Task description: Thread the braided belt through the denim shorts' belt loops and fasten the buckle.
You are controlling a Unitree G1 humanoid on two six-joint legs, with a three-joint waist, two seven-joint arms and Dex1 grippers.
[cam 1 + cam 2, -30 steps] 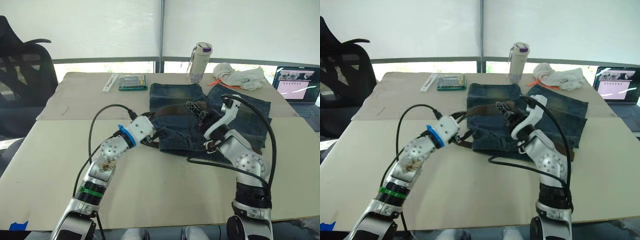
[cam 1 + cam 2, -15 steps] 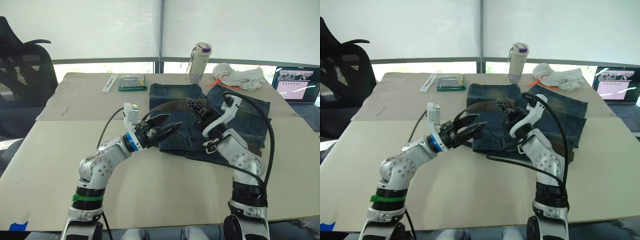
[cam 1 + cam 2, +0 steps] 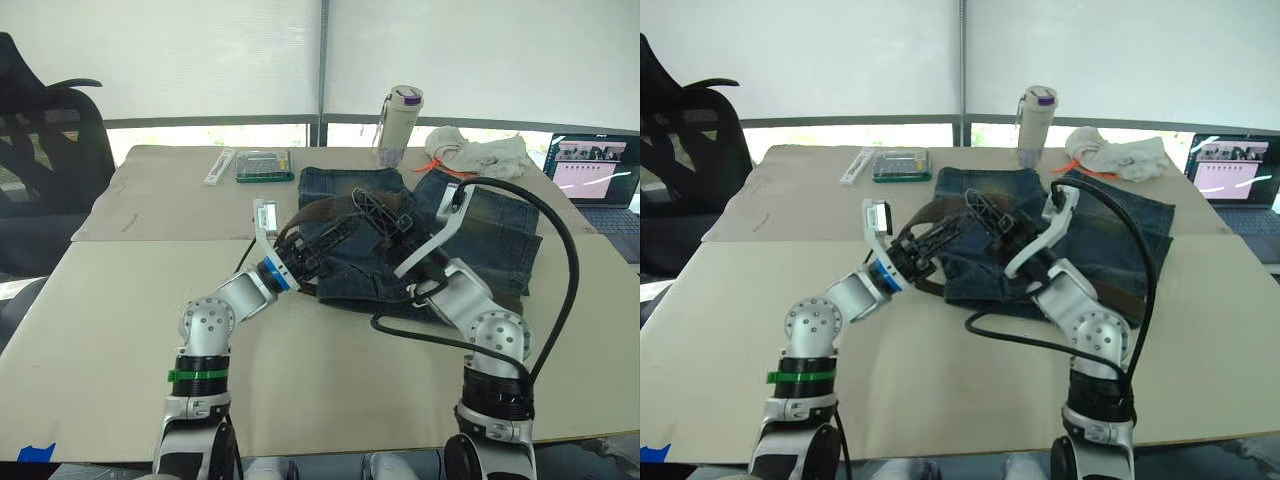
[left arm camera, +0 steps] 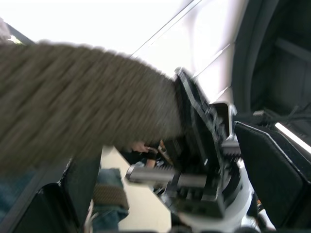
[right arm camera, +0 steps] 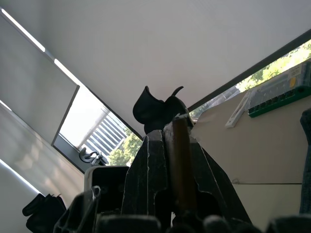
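Beige table (image 3: 120,330) carries the denim shorts (image 3: 500,235) at its far middle — braided belt (image 3: 325,208) arches above them, right gripper (image 3: 372,207) clamped on it, left gripper (image 3: 322,237) parted just beside; threading looks unfinished, buckle unfastened

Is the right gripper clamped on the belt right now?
Yes, the right gripper is closed on the brown braided belt.
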